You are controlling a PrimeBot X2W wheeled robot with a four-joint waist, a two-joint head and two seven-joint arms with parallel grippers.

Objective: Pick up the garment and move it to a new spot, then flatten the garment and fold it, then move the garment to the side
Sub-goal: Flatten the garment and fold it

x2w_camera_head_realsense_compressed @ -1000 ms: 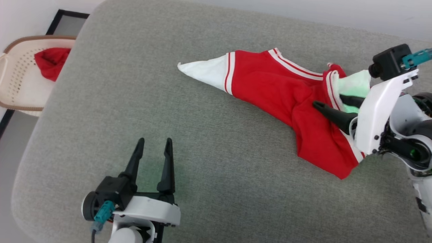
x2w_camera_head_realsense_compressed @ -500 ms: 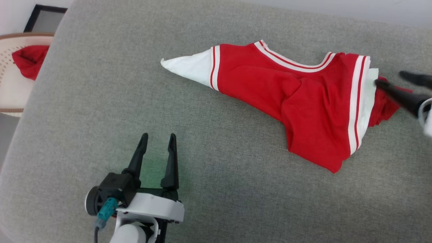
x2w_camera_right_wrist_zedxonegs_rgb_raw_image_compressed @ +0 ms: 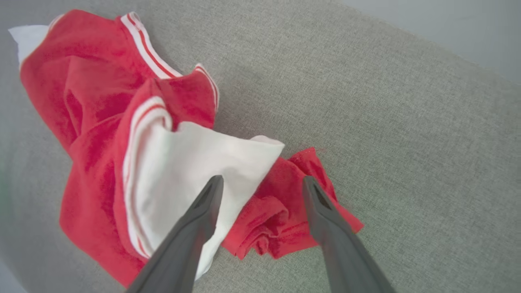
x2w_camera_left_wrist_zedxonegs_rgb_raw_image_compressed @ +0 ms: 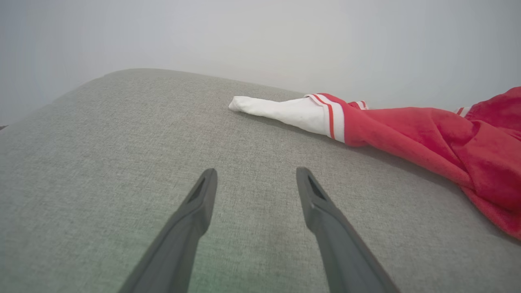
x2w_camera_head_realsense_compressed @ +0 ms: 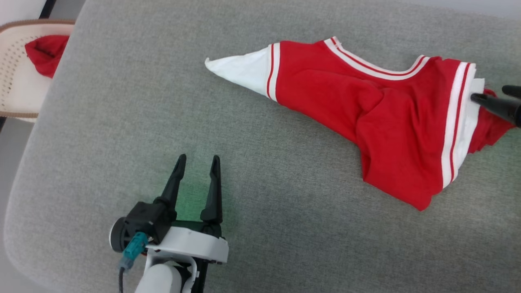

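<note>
The garment [x2w_camera_head_realsense_compressed: 382,118], a red jersey with white-and-red striped trim and white panels, lies crumpled on the right half of the grey cushion [x2w_camera_head_realsense_compressed: 260,228]. A white corner points left; no lettering shows. My right gripper [x2w_camera_head_realsense_compressed: 490,93] is open at the garment's right end. In the right wrist view the right gripper [x2w_camera_right_wrist_zedxonegs_rgb_raw_image_compressed: 261,180] straddles the edge of a white panel [x2w_camera_right_wrist_zedxonegs_rgb_raw_image_compressed: 195,171] and a bunched red fold [x2w_camera_right_wrist_zedxonegs_rgb_raw_image_compressed: 281,211]. My left gripper [x2w_camera_head_realsense_compressed: 196,162] is open over bare cushion at the lower left. From the left wrist, the left gripper [x2w_camera_left_wrist_zedxonegs_rgb_raw_image_compressed: 256,171] is well short of the garment [x2w_camera_left_wrist_zedxonegs_rgb_raw_image_compressed: 407,126].
A pale perforated basket [x2w_camera_head_realsense_compressed: 16,93] stands off the cushion's far left corner, with a smaller plain red cloth [x2w_camera_head_realsense_compressed: 44,55] in it. The cushion's rounded left edge drops off near the basket. Bare cushion lies between my left gripper and the garment.
My right gripper has drawn back to the right, out of the garment's folds. The garment's right end still lies bunched up. The head camera has shifted; the left gripper stays open in place.
</note>
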